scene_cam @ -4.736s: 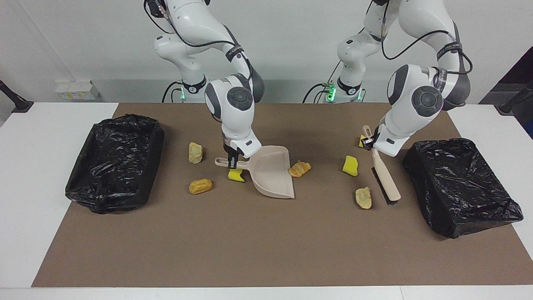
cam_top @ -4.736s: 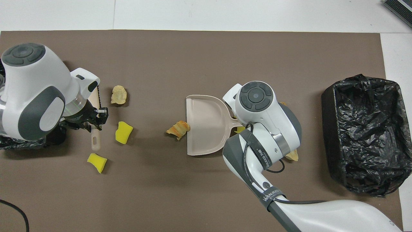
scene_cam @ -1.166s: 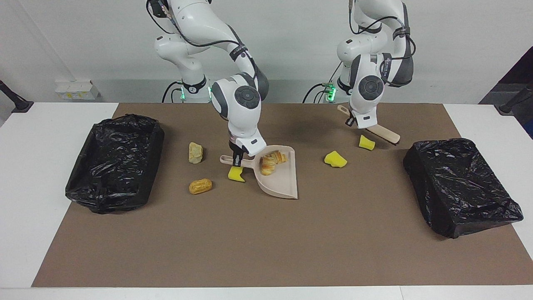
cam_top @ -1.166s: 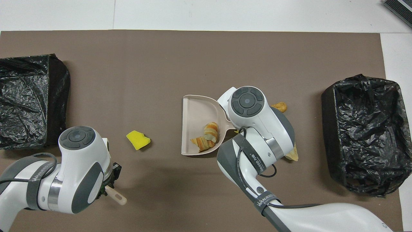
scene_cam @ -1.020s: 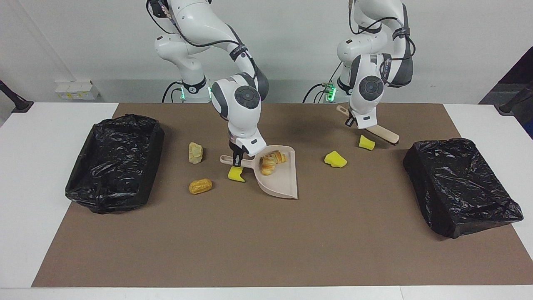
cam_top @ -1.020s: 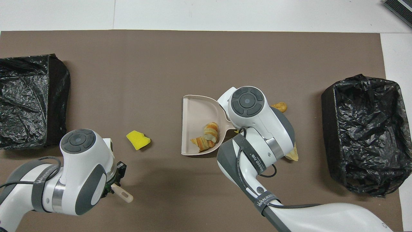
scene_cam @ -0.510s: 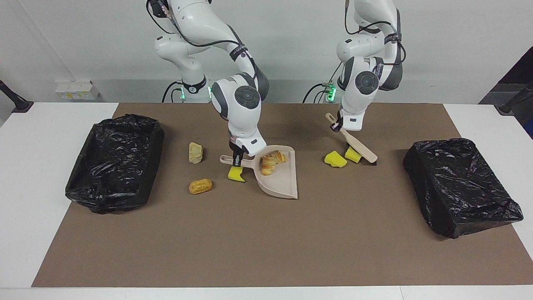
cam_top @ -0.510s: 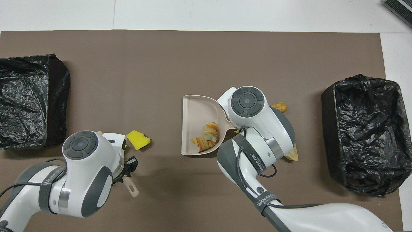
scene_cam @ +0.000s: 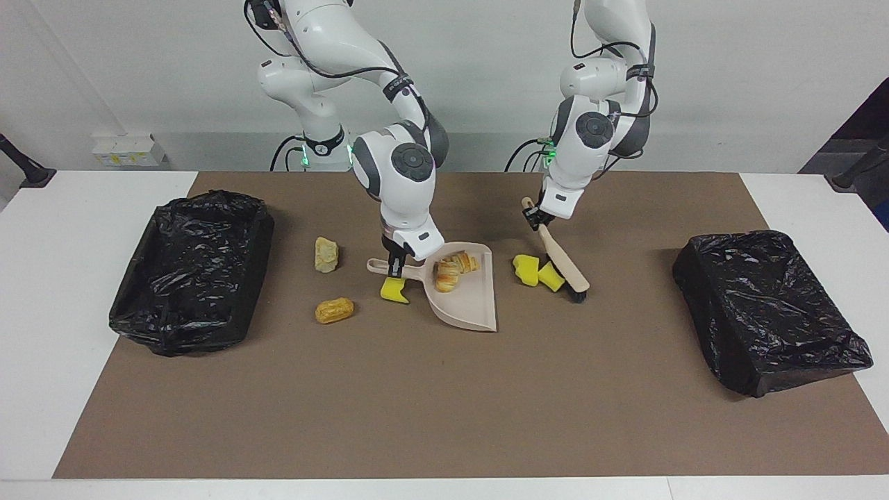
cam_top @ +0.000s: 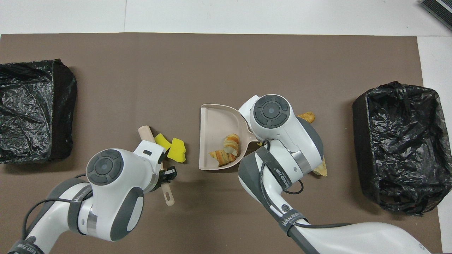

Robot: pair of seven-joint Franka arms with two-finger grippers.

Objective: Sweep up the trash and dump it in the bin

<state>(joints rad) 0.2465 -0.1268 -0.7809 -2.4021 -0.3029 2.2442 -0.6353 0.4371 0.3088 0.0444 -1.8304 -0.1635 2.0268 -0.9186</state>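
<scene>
Right claw (scene_cam: 394, 262) clamped on dustpan (scene_cam: 464, 292) handle, pan resting on table (scene_cam: 444, 389); croissant (scene_cam: 451, 271) lies in pan. Left claw (scene_cam: 533, 218) clamped on brush (scene_cam: 564, 265) handle, bristles against two yellow sponge chunks (scene_cam: 533, 272) just beside pan mouth. Third sponge (scene_cam: 394, 292), roll (scene_cam: 334, 310), crumbly lump (scene_cam: 326, 253) lie toward right arm's bin (scene_cam: 194, 271)

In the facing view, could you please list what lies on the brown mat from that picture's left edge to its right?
Black-lined bin → pale crumbly lump → bread roll → dustpan → two yellow sponge chunks → brush → second black-lined bin.
</scene>
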